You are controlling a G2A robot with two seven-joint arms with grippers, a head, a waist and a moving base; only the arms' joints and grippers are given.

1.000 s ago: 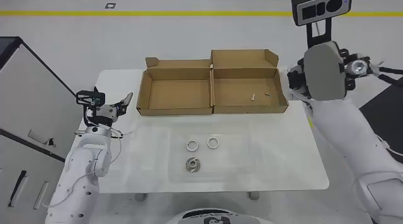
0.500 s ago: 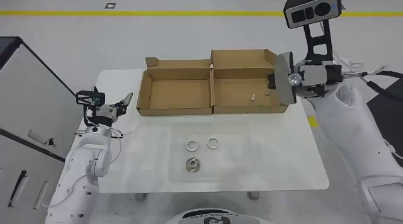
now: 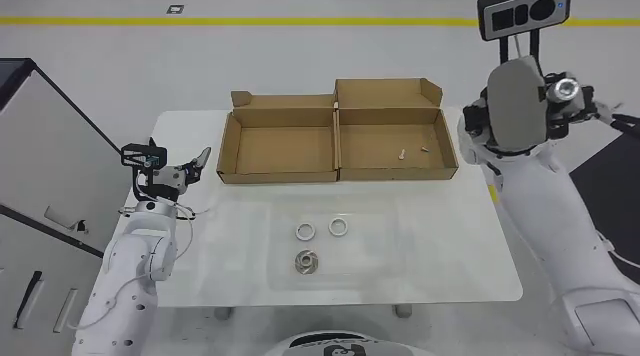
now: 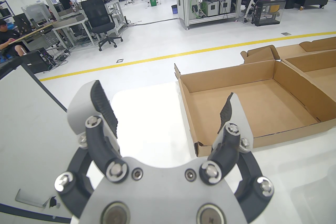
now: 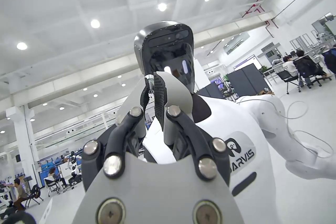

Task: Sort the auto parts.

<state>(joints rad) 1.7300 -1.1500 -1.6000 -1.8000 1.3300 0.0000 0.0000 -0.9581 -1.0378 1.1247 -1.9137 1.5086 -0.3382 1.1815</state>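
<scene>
Two metal rings [image 3: 306,230] [image 3: 339,226] and a flanged metal part [image 3: 306,261] lie on the white table's [image 3: 450,256] near middle. Behind them, side by side, stand the left cardboard box [image 3: 277,148], bare inside, and the right cardboard box [image 3: 375,146], which holds two small bolts [image 3: 401,153] [image 3: 423,146]. My left gripper [image 3: 190,164] [image 4: 165,93] hovers open at the table's left edge, facing the left box [image 4: 252,101]. My right gripper [image 3: 560,94] [image 5: 153,80] is raised high beyond the table's right side, pointing back at the head, shut on a small silver bolt [image 5: 150,80].
The loose parts rest on a clear plastic sheet [image 3: 350,251]. A grey cabinet [image 3: 50,146] stands close to the table's left side. Bare tabletop lies to the left and right of the parts.
My right arm swung in over the right box's edge, then back out to the right and up, still gripping the bolt. The left arm and the parts stayed put.
</scene>
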